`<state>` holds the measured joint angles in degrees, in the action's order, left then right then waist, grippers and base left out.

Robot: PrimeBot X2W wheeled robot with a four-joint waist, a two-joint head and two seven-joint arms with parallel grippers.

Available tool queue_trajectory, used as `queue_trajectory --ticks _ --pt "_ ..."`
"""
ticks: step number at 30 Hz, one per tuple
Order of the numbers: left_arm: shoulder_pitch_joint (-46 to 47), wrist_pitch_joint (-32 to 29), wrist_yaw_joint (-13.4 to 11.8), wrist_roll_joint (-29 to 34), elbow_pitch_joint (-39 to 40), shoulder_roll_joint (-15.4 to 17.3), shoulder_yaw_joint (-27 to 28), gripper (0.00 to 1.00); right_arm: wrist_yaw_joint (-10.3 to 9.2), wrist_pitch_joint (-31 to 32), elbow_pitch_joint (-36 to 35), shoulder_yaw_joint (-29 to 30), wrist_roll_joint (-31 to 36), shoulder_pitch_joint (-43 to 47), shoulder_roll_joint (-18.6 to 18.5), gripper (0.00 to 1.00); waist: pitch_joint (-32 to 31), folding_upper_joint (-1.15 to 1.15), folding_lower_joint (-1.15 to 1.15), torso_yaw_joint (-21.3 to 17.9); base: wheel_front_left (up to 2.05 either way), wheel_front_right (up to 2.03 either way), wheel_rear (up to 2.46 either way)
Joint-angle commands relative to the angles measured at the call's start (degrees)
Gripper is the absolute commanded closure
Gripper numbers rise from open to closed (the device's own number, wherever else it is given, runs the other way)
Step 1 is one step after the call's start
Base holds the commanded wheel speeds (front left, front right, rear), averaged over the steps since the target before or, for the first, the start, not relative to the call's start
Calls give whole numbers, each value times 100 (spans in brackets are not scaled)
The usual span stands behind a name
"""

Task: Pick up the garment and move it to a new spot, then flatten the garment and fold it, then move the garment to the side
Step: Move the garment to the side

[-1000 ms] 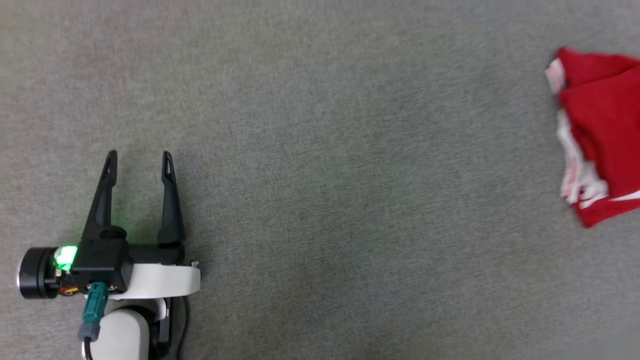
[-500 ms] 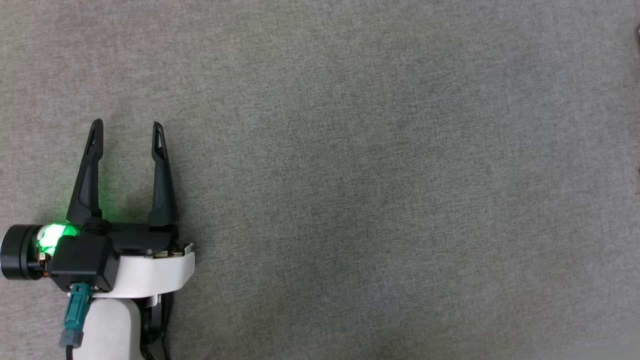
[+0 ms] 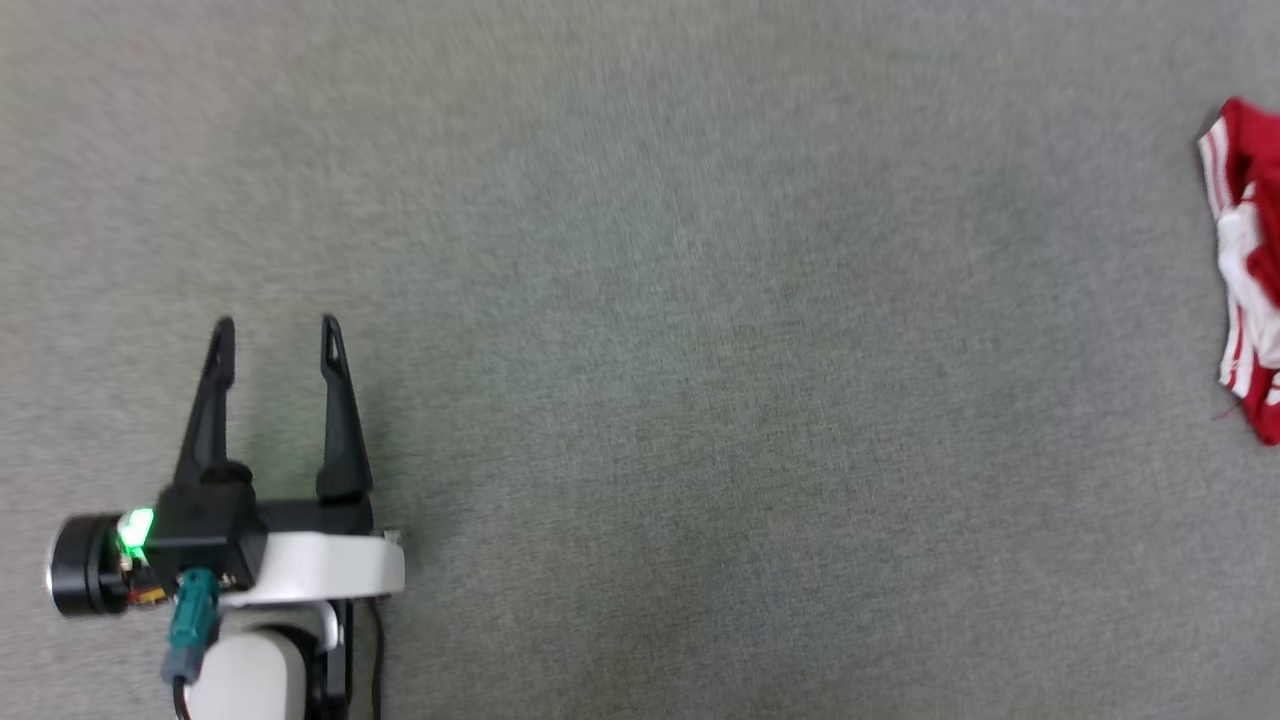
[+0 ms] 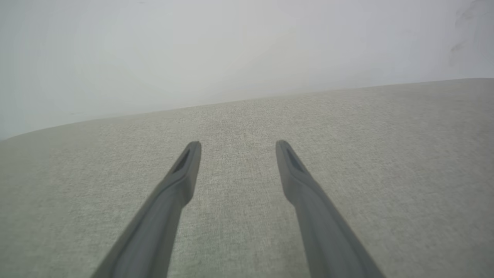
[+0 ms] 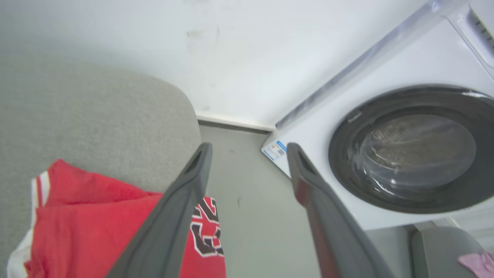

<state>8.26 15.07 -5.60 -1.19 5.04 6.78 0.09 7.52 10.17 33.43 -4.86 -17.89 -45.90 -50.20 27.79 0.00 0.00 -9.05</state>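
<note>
The garment (image 3: 1250,270), red with red-and-white striped trim, lies bunched at the far right edge of the head view on the grey fabric surface (image 3: 660,330). In the right wrist view the garment (image 5: 96,216) lies at the lower left, near the surface's rounded corner, with black white-edged lettering showing. My right gripper (image 5: 249,146) hovers above it, open, and floor and the garment's edge show between its fingers. My left gripper (image 3: 276,330) stands open at the lower left of the head view, far from the garment. In its own view the left gripper (image 4: 237,144) is empty over bare grey fabric.
A white washing machine (image 5: 401,146) with a dark round door stands to the right of the grey surface (image 5: 96,116), with a strip of grey floor (image 5: 247,216) between them. A white wall (image 5: 231,58) runs behind. Something pink (image 5: 478,260) lies at the lower right.
The head view has swung: the garment was at the right edge, left the picture, and is back with less of it showing. The left gripper stays open.
</note>
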Motion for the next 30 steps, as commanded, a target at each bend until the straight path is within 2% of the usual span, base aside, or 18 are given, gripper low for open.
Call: queue_trajectory --ticks 1,6,10,15,22,30 --pt "-118 13 -31 -1 -26 -24 6 0 -7 -268 -51 64 120 -93 140 0 -404 0 0 127 0 0 0" --pt "-496 13 -84 -40 -117 -128 11 0 -6 -1658 -341 342 615 115 898 0 -972 0 0 242 0 0 0" --pt "-767 12 -118 -43 -158 -189 -9 0 -6 -2325 -769 464 884 524 1613 0 -1354 0 0 389 0 0 0" --pt "-981 12 -125 -56 -216 -248 -44 0 -6 -2507 -1493 651 923 1357 2493 0 -1714 0 0 622 0 0 0" --pt "-1246 12 -95 -86 -338 -290 -84 0 -6 -2532 -2244 654 1036 2735 3527 0 -2173 0 0 850 0 0 0" --pt "-1514 12 -20 -102 -426 -321 -136 0 -6 -2534 -2704 653 1132 4046 4238 0 -2548 0 0 912 0 0 0"
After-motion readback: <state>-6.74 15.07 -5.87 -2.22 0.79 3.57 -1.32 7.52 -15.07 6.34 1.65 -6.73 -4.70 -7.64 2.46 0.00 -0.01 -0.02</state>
